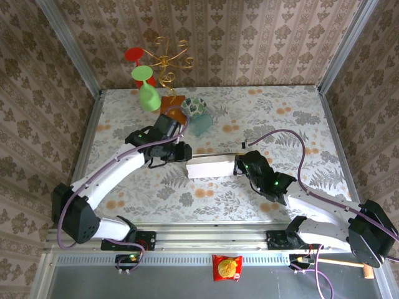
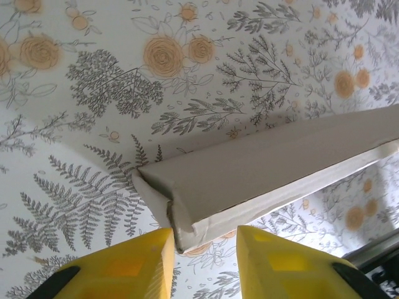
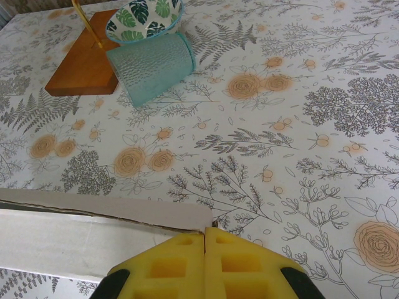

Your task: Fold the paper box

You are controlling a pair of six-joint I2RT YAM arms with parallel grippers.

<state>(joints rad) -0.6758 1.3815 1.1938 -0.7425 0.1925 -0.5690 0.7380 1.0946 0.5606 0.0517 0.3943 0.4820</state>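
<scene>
One paper box [image 1: 211, 167], left gripper [image 2: 204, 249] fingers [image 2: 146, 261] spread — right gripper [image 3: 206, 240] pressed together.

Setting: robotics lab test cell dressed as a domestic room, with damask-wallpapered walls [image 1: 249, 37] framed by bare aluminium posts [image 1: 67, 43] and a floral-print covering on the table [image 1: 280, 106]. Fixtures: left arm [image 1: 115, 174] and right arm [image 1: 312, 205] bolted to an aluminium rail [image 1: 212, 243] at the near edge, purple cables [image 1: 283, 131] trailing. Household props at the back — gold wire stand [image 1: 169, 59], green plastic goblet [image 1: 148, 93], red goblet [image 1: 134, 54], teal cup [image 3: 153, 67], leaf-patterned bowl [image 3: 143, 18], wooden board [image 3: 84, 68].
</scene>
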